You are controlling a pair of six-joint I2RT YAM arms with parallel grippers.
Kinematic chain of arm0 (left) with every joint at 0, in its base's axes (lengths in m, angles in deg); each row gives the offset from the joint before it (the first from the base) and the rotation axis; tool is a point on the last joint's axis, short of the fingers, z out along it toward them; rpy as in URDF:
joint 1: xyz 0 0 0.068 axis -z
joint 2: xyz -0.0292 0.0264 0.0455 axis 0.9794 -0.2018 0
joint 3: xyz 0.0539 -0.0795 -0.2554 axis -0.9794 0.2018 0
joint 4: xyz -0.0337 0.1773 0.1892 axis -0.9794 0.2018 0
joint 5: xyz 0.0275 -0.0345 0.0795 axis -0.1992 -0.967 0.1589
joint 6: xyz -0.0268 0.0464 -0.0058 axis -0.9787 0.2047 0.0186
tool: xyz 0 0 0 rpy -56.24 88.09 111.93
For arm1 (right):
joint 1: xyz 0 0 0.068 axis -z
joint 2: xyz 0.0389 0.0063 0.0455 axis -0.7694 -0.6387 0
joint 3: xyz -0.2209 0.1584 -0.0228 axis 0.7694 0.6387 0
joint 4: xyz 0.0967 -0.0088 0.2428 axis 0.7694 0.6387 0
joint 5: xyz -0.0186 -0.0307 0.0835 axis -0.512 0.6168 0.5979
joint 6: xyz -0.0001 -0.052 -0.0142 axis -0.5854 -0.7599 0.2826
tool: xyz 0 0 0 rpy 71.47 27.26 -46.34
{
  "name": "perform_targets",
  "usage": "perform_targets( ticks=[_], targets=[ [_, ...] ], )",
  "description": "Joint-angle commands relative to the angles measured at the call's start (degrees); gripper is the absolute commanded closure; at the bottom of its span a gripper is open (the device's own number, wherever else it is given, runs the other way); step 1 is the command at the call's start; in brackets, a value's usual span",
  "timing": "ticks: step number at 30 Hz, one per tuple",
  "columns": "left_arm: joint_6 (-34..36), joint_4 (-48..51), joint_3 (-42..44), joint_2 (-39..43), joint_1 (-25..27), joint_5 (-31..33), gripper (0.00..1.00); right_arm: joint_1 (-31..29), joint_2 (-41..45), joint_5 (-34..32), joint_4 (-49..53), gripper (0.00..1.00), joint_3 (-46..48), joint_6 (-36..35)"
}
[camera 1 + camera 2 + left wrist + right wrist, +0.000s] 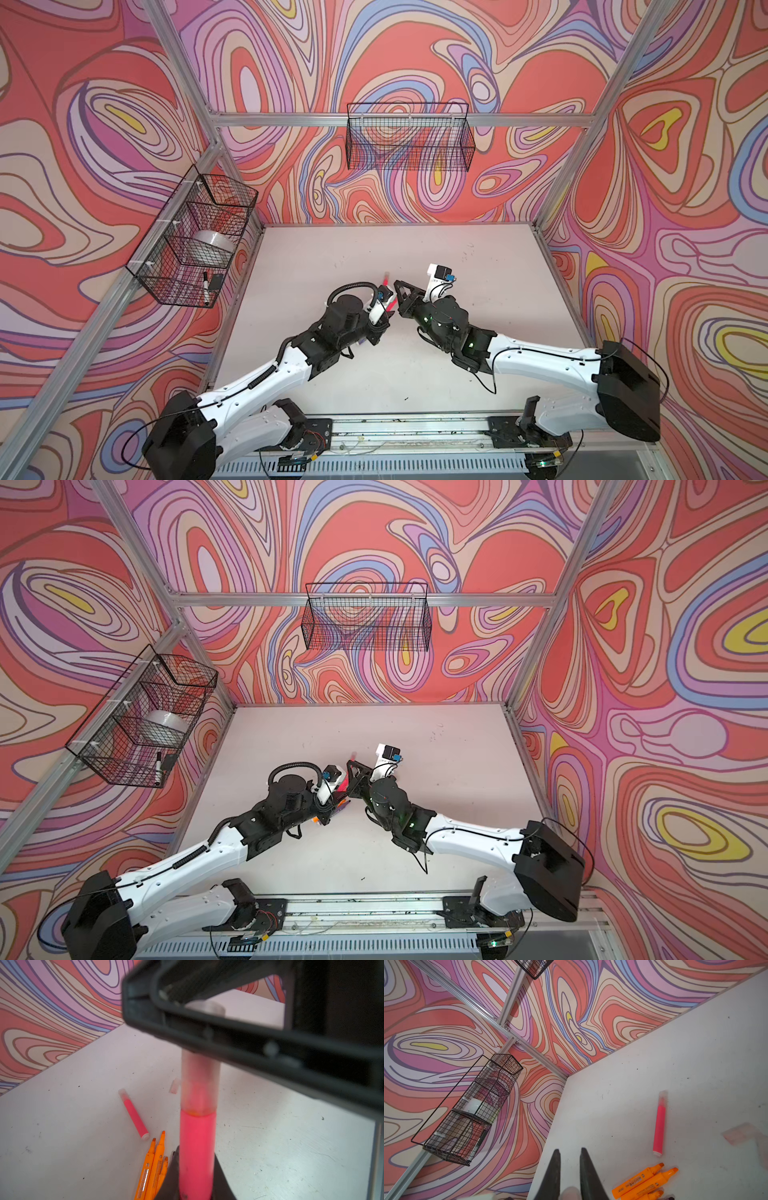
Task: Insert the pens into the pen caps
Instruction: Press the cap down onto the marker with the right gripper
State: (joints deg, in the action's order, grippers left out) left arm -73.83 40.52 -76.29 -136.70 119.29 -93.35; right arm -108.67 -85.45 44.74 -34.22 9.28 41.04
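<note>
Left jaws grip a pink pen (196,1147) & right jaws pinch the cap (199,1080), looking fully on it, over mid tabletop (270,1147); 1 capped pen (135,1118) lies nearby, 3 orange pens (158,1159) uncapped: approx 2 done.

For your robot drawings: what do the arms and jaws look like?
Both have white shells, black joint housings, tapering black jaws and a white wrist camera block. A ribbed black hose runs along the left arm; thin black cables along the right arm.
</note>
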Motion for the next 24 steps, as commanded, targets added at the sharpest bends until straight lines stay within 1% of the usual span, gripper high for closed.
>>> perform_targets(
  ticks=[1,4,6,7,9,12,16,17,19,21,22,24],
  targets=[
    [-3.76,-20.18,-6.15,0.95,-3.40,18.87,1.00,-7.81,-3.18,17.59,14.36,1.00,1.35,4.08],
    [-4.95,-20.71,-5.85,0.89,-3.40,20.56,1.00,-7.81,-3.01,17.47,14.72,1.00,1.27,4.21],
    [-5.89,-19.75,-6.43,0.55,-3.40,20.05,1.00,-7.81,-2.83,17.93,14.17,1.00,1.30,3.47],
    [-6.77,-18.81,-6.90,0.26,-3.83,18.38,1.00,-7.80,-2.75,18.50,13.16,1.00,1.53,2.49],
    [-10.04,-16.22,-8.07,0.28,-5.93,12.51,1.00,-7.81,-2.58,19.65,10.28,1.00,2.88,1.05],
    [-16.53,-14.57,-8.95,1.34,-11.20,0.40,1.00,-7.81,-1.49,21.19,5.06,1.00,5.63,-0.99],
    [-24.14,-14.09,-10.83,1.86,-19.55,-17.42,1.00,-7.81,-0.21,25.03,-2.72,1.00,9.49,-4.21],
    [-25.83,-14.32,-11.19,1.89,-21.09,-20.52,1.00,-7.81,0.12,25.62,-4.03,1.00,10.47,-4.74],
    [-26.01,-14.31,-11.29,2.42,-21.59,-23.17,1.00,-7.81,0.75,25.49,-5.22,1.00,11.81,-4.90],
    [-25.58,-14.71,-11.06,2.87,-21.55,-25.00,1.00,-7.81,0.49,27.04,-7.21,1.00,12.48,-5.65],
    [-25.64,-14.44,-11.03,2.96,-21.54,-24.95,1.00,-7.81,0.56,27.48,-7.06,1.00,12.49,-5.79],
    [-24.84,-14.11,-10.47,3.46,-21.56,-23.75,1.00,-7.81,0.51,26.29,-5.37,1.00,11.99,-5.36]
  ],
)
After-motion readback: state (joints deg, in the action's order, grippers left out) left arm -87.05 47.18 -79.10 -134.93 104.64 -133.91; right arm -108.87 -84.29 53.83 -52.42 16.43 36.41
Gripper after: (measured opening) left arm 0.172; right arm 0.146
